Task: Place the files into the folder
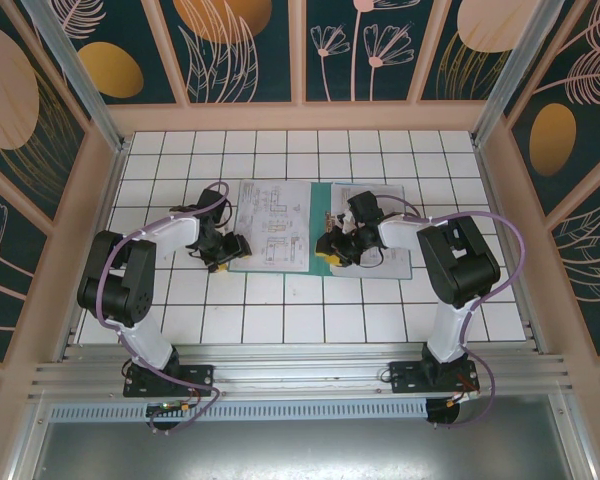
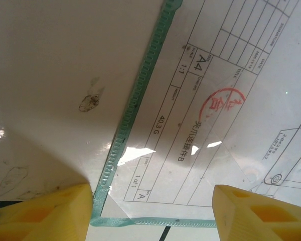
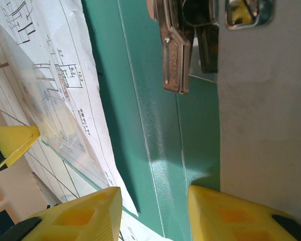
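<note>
— Files [image 1: 270, 225], the thin white paper sheets printed with black line drawings: where do they lie?
— Flat on the left half of the open folder [image 1: 320, 205], a flat teal-green rectangular cover spread in the middle of the white tiled surface [image 1: 280, 320]. A bare teal band shows between the files and the right half, whose outer part is covered by a pale sheet [image 3: 266, 125].
— And the edges?
— In the left wrist view a ribbed green strip [image 2: 135, 100] runs along the printed sheet's long edge and turns the near corner. A title block and a round red stamp [image 2: 221, 103] sit just inside it.
— What about the left gripper [image 1: 223, 262]?
— It sits at the folder's near left corner. Its yellow fingers [image 2: 45, 213] are spread wide on either side of that corner and hold nothing.
— The right gripper [image 1: 332, 256]?
— It is over the teal band, with its jaws partly apart. The cover shows in the gap and nothing is clasped. A silver metal clip [image 3: 173, 55] lies just ahead of it.
— Room to move?
— Bare tiles lie all round the folder: rows in front towards the arm bases, more behind, and on both sides up to the wood-framed walls [image 1: 310, 115].
</note>
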